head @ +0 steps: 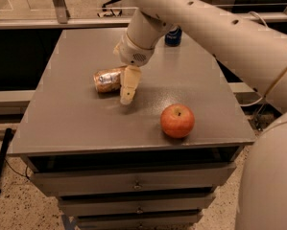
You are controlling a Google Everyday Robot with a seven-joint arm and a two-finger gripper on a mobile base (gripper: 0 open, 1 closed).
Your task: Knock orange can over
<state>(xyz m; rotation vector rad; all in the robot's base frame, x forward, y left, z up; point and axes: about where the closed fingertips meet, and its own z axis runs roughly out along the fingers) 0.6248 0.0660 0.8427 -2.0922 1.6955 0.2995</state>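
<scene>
The orange can lies on its side on the grey table, a little left of the table's middle and toward the far half. Its length runs roughly from 9 to 3 o'clock, and its copper body shows pale patches.

Right at the can's 3 o'clock end is the gripper. It points downward with its pale tip close to the tabletop, just toward 5 o'clock from the can. Its upper part overlaps the can's right end, so I cannot tell whether the two touch. Nor can I tell whether the gripper is wide or narrow; it does not visibly clasp the can.

From the gripper a round white wrist rises toward 1 o'clock into the thick white arm, which crosses the top of the view to the right.

At about 4 o'clock from the can, well apart from it and near the table's front right corner, an orange-red apple sits upright with its stem on top. At about 2 o'clock from the can, near the far edge, a blue can stands partly hidden behind the arm.

Below the tabletop are drawers with small knobs. The robot's pale body fills the 4 o'clock corner of the view. At 8 o'clock a black bar leans over the speckled floor.
</scene>
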